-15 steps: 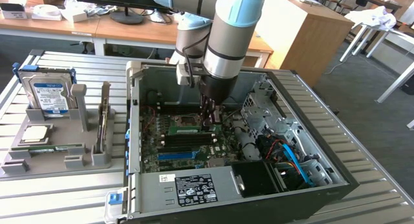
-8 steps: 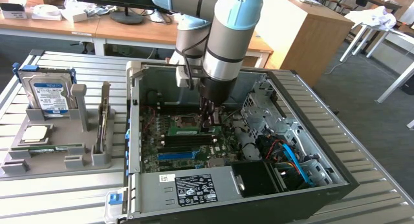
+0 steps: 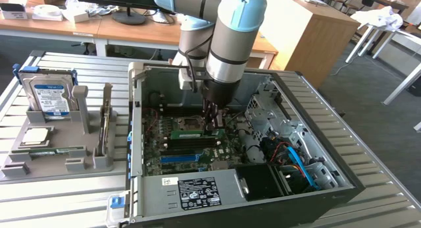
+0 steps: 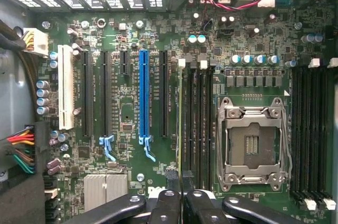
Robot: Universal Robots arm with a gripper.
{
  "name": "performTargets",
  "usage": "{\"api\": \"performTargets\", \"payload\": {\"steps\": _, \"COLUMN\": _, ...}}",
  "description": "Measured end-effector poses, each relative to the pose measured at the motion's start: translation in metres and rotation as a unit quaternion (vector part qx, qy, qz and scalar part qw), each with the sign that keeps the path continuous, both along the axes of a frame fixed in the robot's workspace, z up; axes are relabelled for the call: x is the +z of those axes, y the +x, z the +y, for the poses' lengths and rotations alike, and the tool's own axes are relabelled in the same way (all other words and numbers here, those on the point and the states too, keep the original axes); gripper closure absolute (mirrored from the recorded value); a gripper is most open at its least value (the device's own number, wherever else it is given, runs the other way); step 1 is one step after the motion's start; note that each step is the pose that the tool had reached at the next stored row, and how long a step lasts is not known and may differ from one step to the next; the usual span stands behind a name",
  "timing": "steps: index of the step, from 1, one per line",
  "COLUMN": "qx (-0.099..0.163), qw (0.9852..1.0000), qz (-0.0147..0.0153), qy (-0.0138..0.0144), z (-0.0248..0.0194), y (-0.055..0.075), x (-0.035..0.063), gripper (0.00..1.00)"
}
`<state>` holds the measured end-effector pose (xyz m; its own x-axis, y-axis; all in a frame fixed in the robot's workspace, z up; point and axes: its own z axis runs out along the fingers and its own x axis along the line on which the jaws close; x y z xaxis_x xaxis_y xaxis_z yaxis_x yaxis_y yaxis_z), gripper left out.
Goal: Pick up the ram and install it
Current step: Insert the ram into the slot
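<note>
The ram (image 3: 187, 134) is a narrow green stick standing on edge over the motherboard's memory slots, beside the CPU socket (image 3: 191, 123). My gripper (image 3: 214, 125) reaches down into the open computer case (image 3: 329, 139) at the stick's end on the exterior view's right. In the wrist view the ram (image 4: 183, 129) shows edge-on as a thin green line along the outermost slot of the bank next to the socket (image 4: 253, 147). My gripper (image 4: 182, 197) is shut on the ram, with its black fingers (image 4: 168, 205) pressed against both faces.
A blue expansion slot (image 4: 143, 94) and a white one (image 4: 65, 86) lie beyond the memory bank. A grey tray (image 3: 59, 164) at the exterior view's left holds a hard drive (image 3: 47, 97), a silver CPU (image 3: 34, 135), an upright card (image 3: 105, 122) and another green stick (image 3: 52, 151). Cables (image 3: 293, 156) crowd the case's right.
</note>
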<state>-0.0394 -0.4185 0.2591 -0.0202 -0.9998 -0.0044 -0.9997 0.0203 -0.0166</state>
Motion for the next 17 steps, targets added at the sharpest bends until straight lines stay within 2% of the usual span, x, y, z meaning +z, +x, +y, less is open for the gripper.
{"api": "performTargets", "payload": {"steps": 17, "qx": 0.0, "qw": 1.0, "qz": -0.0004, "qy": -0.0001, "z": -0.0001, "y": -0.0003, "x": -0.0097, "gripper": 0.88}}
